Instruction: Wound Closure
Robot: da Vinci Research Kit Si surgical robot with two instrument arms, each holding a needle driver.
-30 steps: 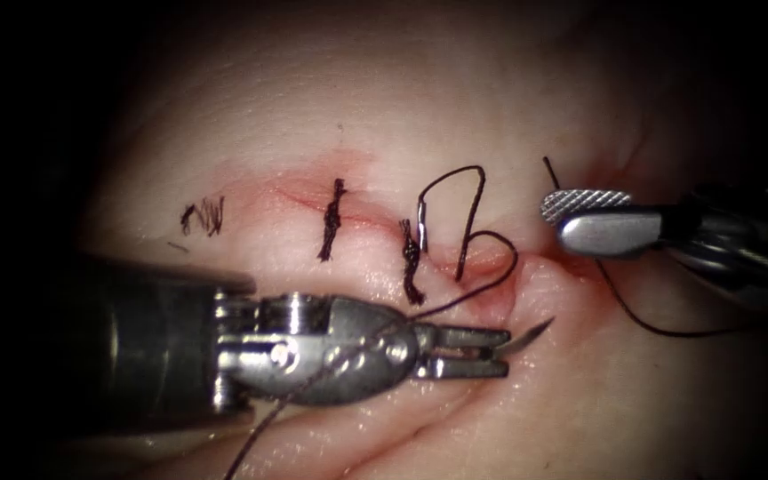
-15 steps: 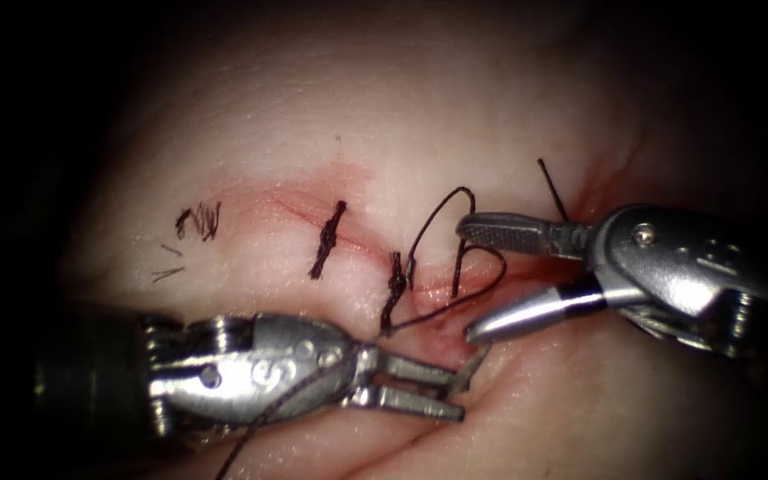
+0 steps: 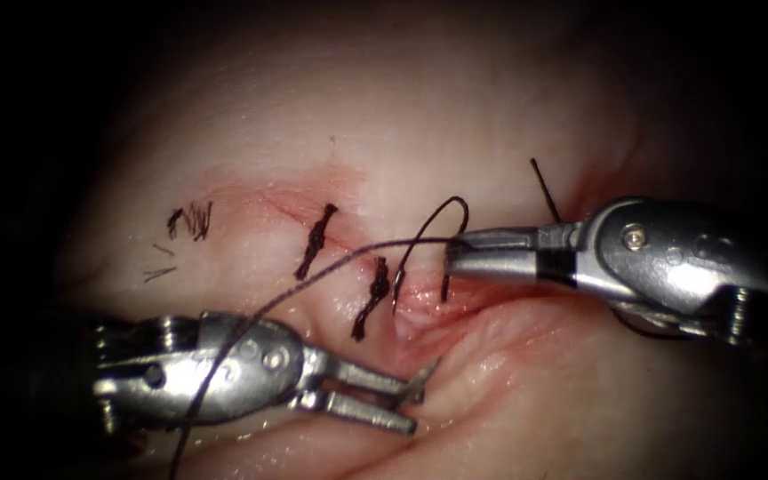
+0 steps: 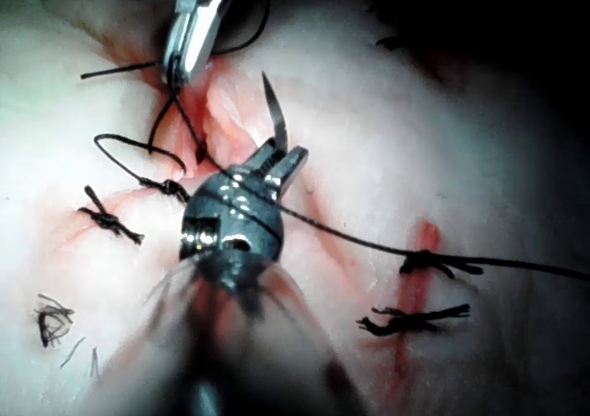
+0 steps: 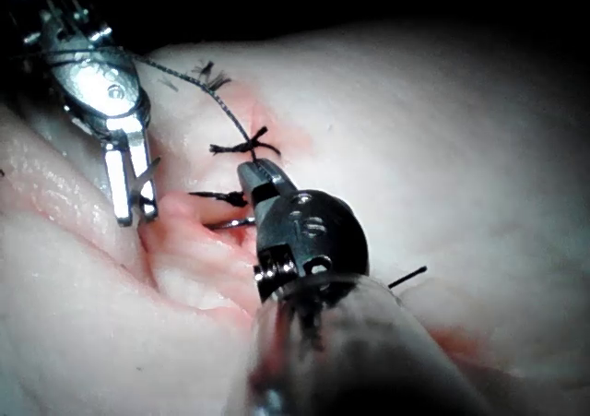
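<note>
- Endoscope view, tissue: pale pork belly with a cut running across it, open and pink at the right end, red fluid staining the surface around it.
- Left gripper: enters low from the picture's left; its two jaws are pressed together on the needle, pinching it near the pointed end as far as can be judged.
- Needle: lies below the cut, at the lower lip, with its short visible part slanting up and to the right from the jaw tips. In the left wrist view it stands clear of the tissue beyond the left gripper; how much of the curve sits between the jaws is hard to tell.
- Right gripper: enters from the right, jaws closed on the thread just above the open part of the cut.
- Thread: one strand runs in a slack curve from the right gripper's tips leftwards and down across the left tool's body; a second loop arches over the cut beside the tips.
- Finished stitches: two dark knots, and, cross the cut to the left of the right gripper.
- Cut ends of thread: a small dark tuft at the far left of the cut.
- Loose thread tail: a short dark end rising above the right gripper.
</note>
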